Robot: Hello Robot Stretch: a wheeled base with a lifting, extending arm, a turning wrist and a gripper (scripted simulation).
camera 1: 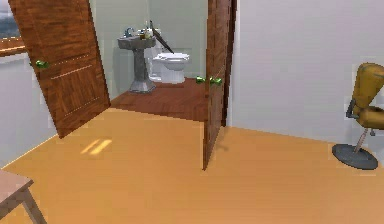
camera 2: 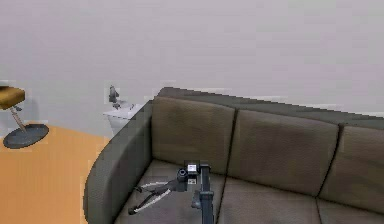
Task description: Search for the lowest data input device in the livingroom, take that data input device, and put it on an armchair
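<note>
Gripper: the dark two-finger gripper (camera 2: 136, 199), at the end of the dark square arm bar (camera 2: 206, 205), shows against the seat of a grey-brown three-cushion fabric sofa (camera 2: 270, 140). Its fingers point toward the sofa's rounded armrest.
Hold: it holds nothing; only the seat cushion shows between the open fingers.
Data input device: I cannot tell where it is. Nothing at the fingers has a shape I could name as one.
Beyond the fingertips: past the sofa's armrest stands a small white block (camera 2: 120, 115) with a grey object on top. Farther the same way is a mustard-yellow padded chair (camera 2: 12, 97) on a dark round base.
Far from the gripper: ahead of the base, two brown wooden doors (camera 1: 216, 80) stand ajar before a room with a white toilet (camera 1: 168, 66).
Handling, as a judgement: a data input device is probably flat, light, stiff plastic with a smooth, rather slippery shell. Keys or buttons give under pressure.
Where to take hold: across the narrow width, near the middle, so it does not tip. The lowest one calls for a low arm.
Armchair: the sofa is not one, and the yellow chair looks more like an office seat.
</note>
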